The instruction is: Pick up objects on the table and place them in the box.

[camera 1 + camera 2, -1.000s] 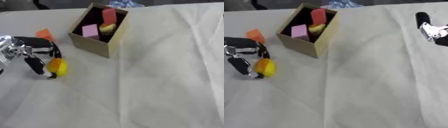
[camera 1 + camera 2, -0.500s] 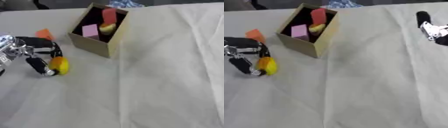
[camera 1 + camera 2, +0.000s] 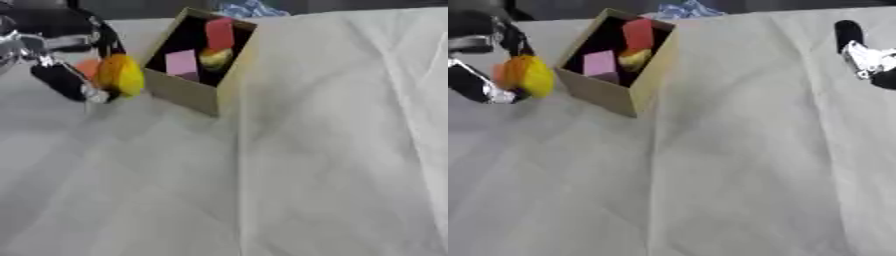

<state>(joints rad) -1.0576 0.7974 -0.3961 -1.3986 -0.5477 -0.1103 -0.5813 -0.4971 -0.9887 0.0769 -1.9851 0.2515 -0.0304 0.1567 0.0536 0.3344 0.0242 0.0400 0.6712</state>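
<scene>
Yellow oval object (image 3: pixel 120 75) pinched in curled left hand (image 3: pixel 61 65), long axis near level, just left of box (image 3: pixel 197 60). Right hand (image 3: pixel 866 57) at right edge, fingers unreadable.

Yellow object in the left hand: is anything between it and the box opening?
Nothing visible blocks it. The left hand holds the yellow object beside the box, left of its near wall. The open top already holds pink, red and yellowish pieces, with dark space left around them.
</scene>
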